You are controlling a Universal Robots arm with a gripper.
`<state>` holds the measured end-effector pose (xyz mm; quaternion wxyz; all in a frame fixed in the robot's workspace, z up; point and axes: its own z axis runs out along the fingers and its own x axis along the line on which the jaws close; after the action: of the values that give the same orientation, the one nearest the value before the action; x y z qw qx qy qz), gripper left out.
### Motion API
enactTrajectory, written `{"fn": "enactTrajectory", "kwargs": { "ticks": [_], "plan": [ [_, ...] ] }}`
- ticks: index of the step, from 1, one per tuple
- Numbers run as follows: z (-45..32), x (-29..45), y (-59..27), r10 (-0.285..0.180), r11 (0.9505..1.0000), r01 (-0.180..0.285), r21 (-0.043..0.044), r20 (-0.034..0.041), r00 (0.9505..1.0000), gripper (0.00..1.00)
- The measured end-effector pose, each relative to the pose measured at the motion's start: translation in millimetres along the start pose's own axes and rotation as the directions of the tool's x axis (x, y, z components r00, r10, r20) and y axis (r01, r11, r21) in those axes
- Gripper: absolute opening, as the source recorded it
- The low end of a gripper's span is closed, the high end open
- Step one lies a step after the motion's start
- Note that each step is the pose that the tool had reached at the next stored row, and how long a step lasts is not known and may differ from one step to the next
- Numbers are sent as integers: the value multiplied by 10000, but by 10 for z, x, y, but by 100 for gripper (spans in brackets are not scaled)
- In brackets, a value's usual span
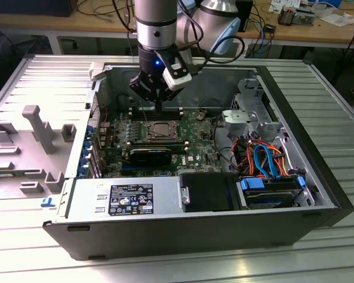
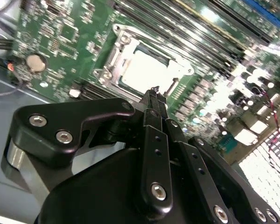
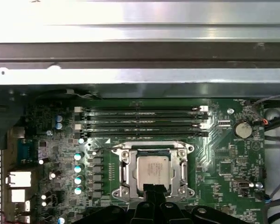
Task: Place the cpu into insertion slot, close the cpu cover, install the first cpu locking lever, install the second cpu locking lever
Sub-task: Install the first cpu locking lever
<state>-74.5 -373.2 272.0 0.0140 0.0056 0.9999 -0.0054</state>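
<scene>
On the ribbed table (image 1: 318, 247), inside the open case (image 1: 165, 233), your tool (image 2: 152, 95) hangs pinched closed, empty, over the cpu (image 3: 152, 169) in the insertion slot (image 3: 124, 173).

1. A green board (image 3: 224, 177) lies inside a grey metal case (image 3: 140, 28).
2. The cpu (image 3: 153, 168), a small silver square, sits in the insertion slot (image 3: 123, 170), with shiny metal all around it.
3. The tip of the black hand (image 3: 154, 188) covers one edge of the cpu.
4. Four long dark slots (image 3: 140, 122) lie side by side, near the insertion slot.
5. A round silver battery (image 3: 244, 129) sits near one end of them.
</scene>
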Motion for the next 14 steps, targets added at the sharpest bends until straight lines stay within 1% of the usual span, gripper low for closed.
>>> {"fn": "enactTrajectory", "kwargs": {
  "ticks": [1,3,7,9,10,11,14],
  "plan": [
    [0,46,0,2,10000,-2,-1,1,10000,11],
    [-1,88,-1,2,10000,-2,-1,1,10000,11],
    [-1,236,-3,1,10000,-1,0,1,10000,11],
    [-1,280,-3,1,10000,-1,-2,1,10000,11],
    [-3,322,-3,2,10000,-2,-1,0,10000,11],
    [-3,337,-3,4,10000,-4,-2,1,10000,11],
    [-2,347,-4,1,10000,-1,-1,1,10000,11]
  ]
}}
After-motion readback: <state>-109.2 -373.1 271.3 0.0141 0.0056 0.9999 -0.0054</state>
